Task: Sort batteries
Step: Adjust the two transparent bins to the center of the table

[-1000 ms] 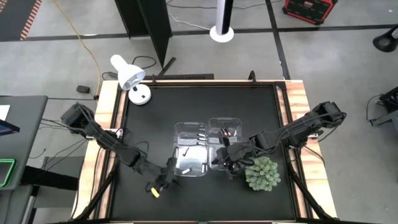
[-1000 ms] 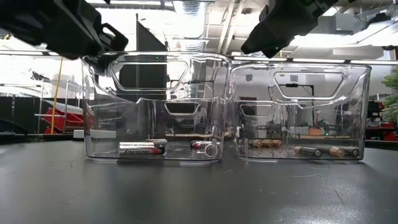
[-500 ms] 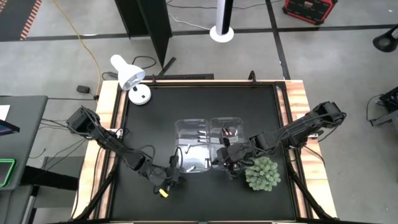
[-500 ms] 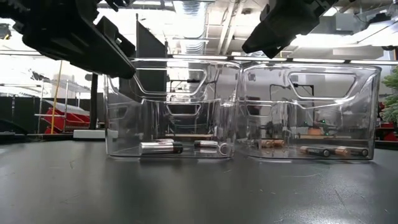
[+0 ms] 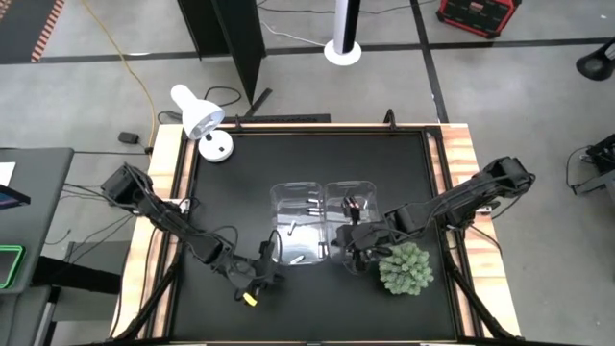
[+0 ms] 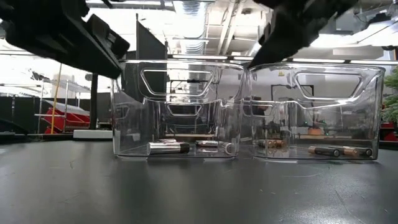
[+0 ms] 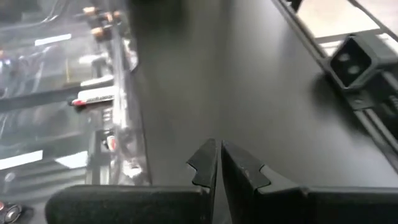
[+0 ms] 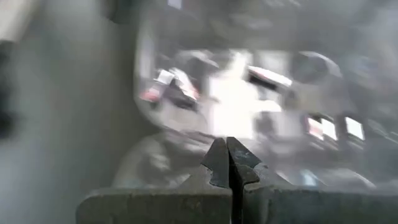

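- A workshop with concrete floor surrounds the black tabletop; a white desk lamp stands at its far left corner and a green plant near its front right.
- Two clear bins sit side by side mid-tabletop: the left bin holds the silvery batteries, the right bin the copper-ended batteries.
- The left tool, its fingers pressed together on nothing, hovers over bare tabletop just in front of the left bin.
- The right tool, likewise closed and empty as far as the blurred wrist view allows, sits at the right bin's front edge.
- Risk: the right arm hangs close over the rim; a careless sweep could shove or tip the light bin and mix the sorted cells.
- Risk: the left tool could likewise nudge its bin on the way in.
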You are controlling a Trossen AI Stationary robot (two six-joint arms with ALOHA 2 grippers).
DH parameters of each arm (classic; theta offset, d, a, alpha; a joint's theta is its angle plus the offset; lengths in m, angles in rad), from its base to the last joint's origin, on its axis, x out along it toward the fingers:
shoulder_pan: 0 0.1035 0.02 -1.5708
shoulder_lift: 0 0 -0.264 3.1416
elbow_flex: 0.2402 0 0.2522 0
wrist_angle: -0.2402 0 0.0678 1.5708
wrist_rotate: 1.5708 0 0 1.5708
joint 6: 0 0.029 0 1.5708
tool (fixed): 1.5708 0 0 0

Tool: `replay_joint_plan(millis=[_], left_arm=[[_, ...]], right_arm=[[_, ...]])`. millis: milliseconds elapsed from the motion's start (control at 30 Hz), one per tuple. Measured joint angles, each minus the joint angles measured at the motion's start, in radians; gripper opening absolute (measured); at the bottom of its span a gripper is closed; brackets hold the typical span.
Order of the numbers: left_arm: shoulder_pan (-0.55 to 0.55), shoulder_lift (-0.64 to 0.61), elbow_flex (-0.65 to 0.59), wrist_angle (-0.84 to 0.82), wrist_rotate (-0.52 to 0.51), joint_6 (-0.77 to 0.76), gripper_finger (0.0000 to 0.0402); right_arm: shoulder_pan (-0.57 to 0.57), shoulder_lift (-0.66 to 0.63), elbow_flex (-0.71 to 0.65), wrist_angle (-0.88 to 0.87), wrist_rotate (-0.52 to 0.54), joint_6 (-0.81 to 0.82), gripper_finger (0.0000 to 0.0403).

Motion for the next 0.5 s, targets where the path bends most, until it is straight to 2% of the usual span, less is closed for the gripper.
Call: replay_joint_plan(millis=[267, 500], left_arm=[[-0.045, -0.077, 0.000, -0.035, -0.018, 0.038, 0.0020], [-0.073, -0.137, 0.000, -0.171, -0.098, -0.008, 0.0020]], right_arm=[[-0.001, 0.000, 0.081, -0.243, 0.347, 0.066, 0.0000], [0.012, -0.002, 0.140, -0.630, 0.396, 0.310, 0.0000]])
